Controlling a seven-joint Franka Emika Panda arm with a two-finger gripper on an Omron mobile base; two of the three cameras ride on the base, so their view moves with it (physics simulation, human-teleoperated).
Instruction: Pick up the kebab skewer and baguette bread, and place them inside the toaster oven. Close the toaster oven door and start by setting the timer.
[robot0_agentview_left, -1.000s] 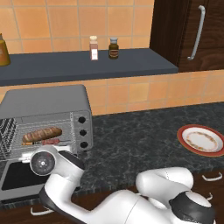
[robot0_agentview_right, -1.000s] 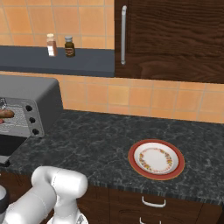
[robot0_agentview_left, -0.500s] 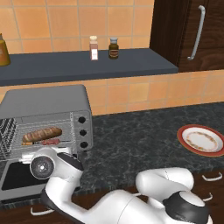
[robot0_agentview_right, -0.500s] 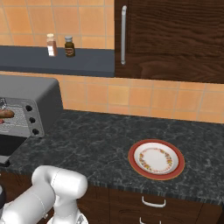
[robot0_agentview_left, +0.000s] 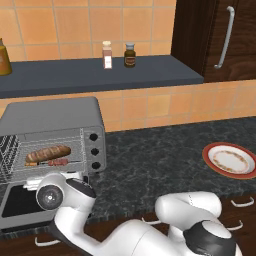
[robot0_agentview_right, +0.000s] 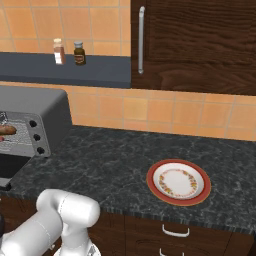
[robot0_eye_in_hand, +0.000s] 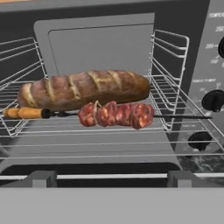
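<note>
The toaster oven (robot0_agentview_left: 55, 130) is a boxy grey metal unit standing at the left end of the dark speckled stone desk (robot0_agentview_left: 150, 160), with three dark round knobs (robot0_agentview_left: 93, 151) stacked down its right panel. Its door (robot0_agentview_left: 22, 202), a dark glass pane in a grey frame, lies folded down flat in front of the open cavity. Inside, on a rack of thin wire (robot0_eye_in_hand: 109, 131), the baguette bread (robot0_eye_in_hand: 83, 89) lies lengthwise: a long golden-brown loaf with a rough crust and paler diagonal slashes. Just in front of it, parallel and touching or nearly touching, lies the kebab skewer (robot0_eye_in_hand: 116, 114), a thin stick with a pale wooden handle at one end and a cluster of lumpy reddish-brown meat chunks toward the middle. Wire side guides climb both cavity walls, and the back wall is smooth grey metal. The white arm reaches low in front of the oven, its rounded wrist joint (robot0_agentview_left: 52, 196) above the lowered door. The tool's two small grey fingertips (robot0_eye_in_hand: 41, 178) rise far apart at the bottom of the hand view, released and grasping nothing, near the oven's front sill. Farther right on the desk sits a round plate (robot0_agentview_right: 178, 181) with a red rim and patterned white centre. Above, a dark slate-coloured shelf (robot0_agentview_left: 95, 75) against orange tiles carries two small spice bottles (robot0_agentview_left: 118, 54), beside a dark wood cabinet (robot0_agentview_left: 220, 35) with a curved metal handle.
</note>
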